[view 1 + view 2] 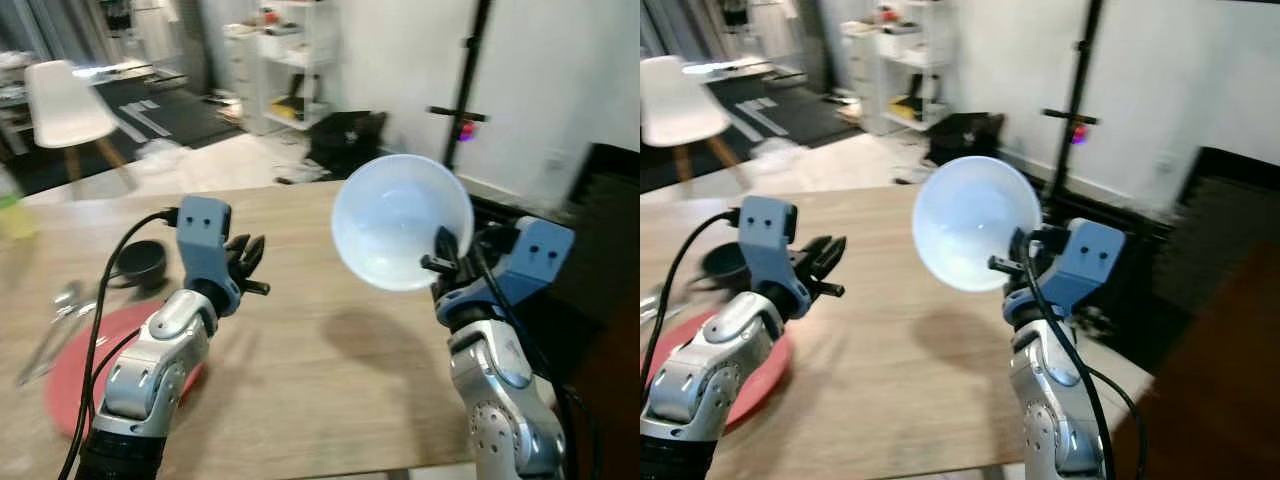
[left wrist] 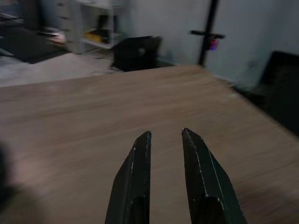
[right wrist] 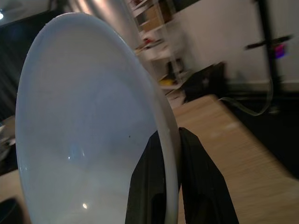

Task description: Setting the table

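White bowl (image 1: 400,220), head views: held aloft on edge by the right gripper (image 1: 446,256), above bare tabletop (image 1: 330,350), red plate (image 1: 75,370) well to its left.
Left wrist: left gripper (image 2: 166,144), fingers slightly apart, empty.
Right wrist: fingers pinch the bowl's rim.

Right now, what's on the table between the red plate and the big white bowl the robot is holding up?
Just bare wooden table, seen in the left eye view, between the red plate and the white bowl.

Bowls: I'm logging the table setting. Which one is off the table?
The white bowl, held up on edge by the right gripper; the dark bowl sits on the table.
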{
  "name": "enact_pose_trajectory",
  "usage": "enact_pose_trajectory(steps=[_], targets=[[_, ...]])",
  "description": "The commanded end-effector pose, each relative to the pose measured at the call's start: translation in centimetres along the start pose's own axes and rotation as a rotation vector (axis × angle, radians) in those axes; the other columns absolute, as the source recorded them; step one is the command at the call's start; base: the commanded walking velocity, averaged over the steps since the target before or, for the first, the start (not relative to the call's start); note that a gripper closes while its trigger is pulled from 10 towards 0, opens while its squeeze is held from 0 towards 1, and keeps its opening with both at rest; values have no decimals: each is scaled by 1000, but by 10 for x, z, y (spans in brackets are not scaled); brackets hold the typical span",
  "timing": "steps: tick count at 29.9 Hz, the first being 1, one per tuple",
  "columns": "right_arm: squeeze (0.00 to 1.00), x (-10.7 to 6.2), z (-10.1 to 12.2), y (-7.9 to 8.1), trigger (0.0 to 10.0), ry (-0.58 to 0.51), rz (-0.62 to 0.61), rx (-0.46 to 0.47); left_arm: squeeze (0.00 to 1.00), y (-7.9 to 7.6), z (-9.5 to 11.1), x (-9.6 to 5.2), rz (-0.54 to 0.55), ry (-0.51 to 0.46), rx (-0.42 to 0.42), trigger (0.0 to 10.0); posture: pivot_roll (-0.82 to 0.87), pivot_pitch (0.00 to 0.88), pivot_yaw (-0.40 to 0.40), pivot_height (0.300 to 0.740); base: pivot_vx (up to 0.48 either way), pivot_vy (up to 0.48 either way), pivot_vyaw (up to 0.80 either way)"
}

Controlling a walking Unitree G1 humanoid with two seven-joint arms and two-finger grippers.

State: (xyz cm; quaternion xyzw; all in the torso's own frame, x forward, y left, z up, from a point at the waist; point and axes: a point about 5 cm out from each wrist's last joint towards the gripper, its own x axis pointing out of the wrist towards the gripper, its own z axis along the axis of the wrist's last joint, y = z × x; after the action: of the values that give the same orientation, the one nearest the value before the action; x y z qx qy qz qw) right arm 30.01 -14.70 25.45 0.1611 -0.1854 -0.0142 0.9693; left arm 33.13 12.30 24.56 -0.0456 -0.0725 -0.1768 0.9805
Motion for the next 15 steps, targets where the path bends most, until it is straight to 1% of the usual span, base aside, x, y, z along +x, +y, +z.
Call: enact_pose_trajectory(steps=[1,2,3,8,15], targets=[[0,0,1,-3,10000,-7,-17,10,0,2,-3,-1,8,15,5,10000,38,26,55,740,0,442,794],[0,0,1,-3,10000,-7,-17,10,0,2,-3,-1,8,15,5,10000,38,26,55,740,0,442,794],[0,0,1,-3,10000,-10,-20,20,0,3,-3,-1,9,17,21,10000,39,26,55,740,0,0,0],[0,0,2,-3,10000,-15,-17,26,0,3,-4,-1,9,25,38,10000,40,27,56,740,0,0,0],[0,-1,1,-3,10000,-13,-21,22,0,2,-5,0,2,28,25,10000,40,31,61,740,0,0,0]])
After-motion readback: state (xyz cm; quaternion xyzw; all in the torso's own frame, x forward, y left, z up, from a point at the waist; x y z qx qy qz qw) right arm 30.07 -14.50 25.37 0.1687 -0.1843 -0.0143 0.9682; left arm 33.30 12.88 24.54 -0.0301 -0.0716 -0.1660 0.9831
